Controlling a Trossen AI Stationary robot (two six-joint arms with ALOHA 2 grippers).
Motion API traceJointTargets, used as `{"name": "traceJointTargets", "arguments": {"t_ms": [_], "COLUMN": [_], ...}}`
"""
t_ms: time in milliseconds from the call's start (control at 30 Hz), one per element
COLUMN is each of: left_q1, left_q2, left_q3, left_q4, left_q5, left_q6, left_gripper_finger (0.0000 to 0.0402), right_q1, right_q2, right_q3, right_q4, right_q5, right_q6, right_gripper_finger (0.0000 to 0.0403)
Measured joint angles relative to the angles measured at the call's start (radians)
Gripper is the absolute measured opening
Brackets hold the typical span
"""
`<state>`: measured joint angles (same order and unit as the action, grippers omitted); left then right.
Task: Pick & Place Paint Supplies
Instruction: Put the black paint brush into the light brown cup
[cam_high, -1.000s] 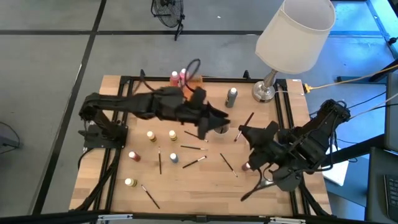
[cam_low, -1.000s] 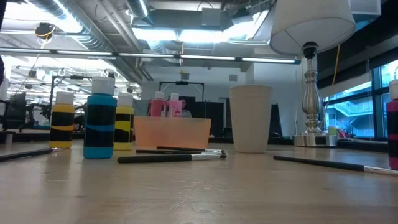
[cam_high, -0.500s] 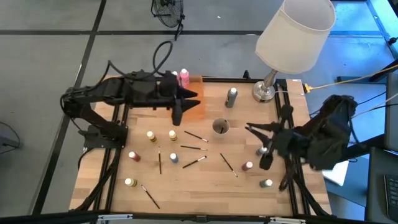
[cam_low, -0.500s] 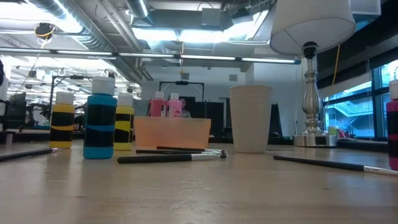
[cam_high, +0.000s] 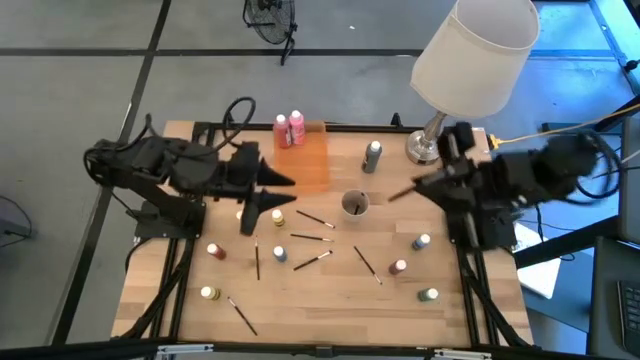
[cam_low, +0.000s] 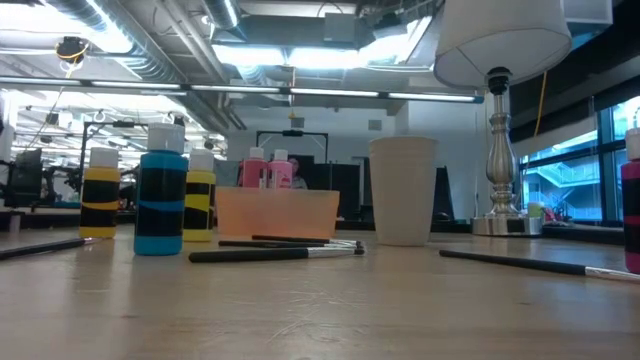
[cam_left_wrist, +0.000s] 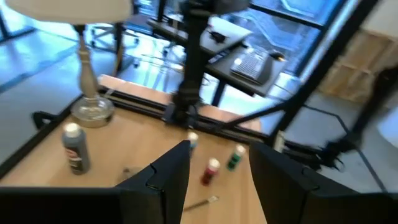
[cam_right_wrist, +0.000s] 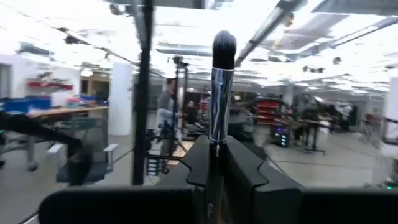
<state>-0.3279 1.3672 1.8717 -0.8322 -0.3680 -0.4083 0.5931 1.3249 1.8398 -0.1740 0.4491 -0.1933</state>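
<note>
Since our right gripper (cam_right_wrist: 214, 155) is clamped on a brush (cam_right_wrist: 219, 93) at the right of the high view, what matters is the cup (cam_high: 353, 204) left of its tip; the brush's long axis points that way. The brush is thin and dark-handled (bristles outward). Our left gripper (cam_high: 262, 199), fingers apart and holding nothing, hangs at centre-left.

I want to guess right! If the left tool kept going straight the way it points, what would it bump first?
Probably the red bottle. The left tool is open and empty, and its own camera frames that bottle between its fingers, with a green bottle beside it. Depth is unclear, though.
</note>
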Motion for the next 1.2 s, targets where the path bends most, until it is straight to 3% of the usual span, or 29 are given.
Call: {"name": "traceJointTargets", "arguments": {"t_ms": [133,400,567,667,933,1200], "left_q1": [-0.074,-0.128,-0.09,-0.054,-0.011,0.005], "left_q2": [-0.003,-0.003,-0.003,-0.002,-0.004,-0.004], "left_q3": [-0.001,-0.001,-0.001,-0.001,-0.001,-0.001], "left_q4": [-0.027,-0.04,-0.039,-0.021,-0.002,-0.01], "left_q5": [-0.034,-0.148,-0.194,-0.181,-0.133,-0.033], "left_q6": [-0.023,-0.001,0.047,0.081,0.19,0.213], "left_gripper_finger": [0.0161,0.0161,0.0161,0.0161,0.0161,0.0161], "right_q1": [-0.099,-0.241,-0.347,-0.386,-0.457,-0.531], "right_q2": [0.024,0.009,0.024,0.045,0.097,0.108], "right_q3": [0.0,0.001,-0.019,-0.07,-0.221,-0.482], "right_q4": [-0.001,-0.104,-0.151,-0.16,0.013,0.348], "right_q5": [-0.139,-0.225,-0.459,-0.642,-0.785,-0.794], "right_q6": [0.061,0.05,0.08,0.019,0.107,0.311], "right_gripper_finger": [0.0026,0.0026,0.0026,0.0026,0.0026,0.0026]}}
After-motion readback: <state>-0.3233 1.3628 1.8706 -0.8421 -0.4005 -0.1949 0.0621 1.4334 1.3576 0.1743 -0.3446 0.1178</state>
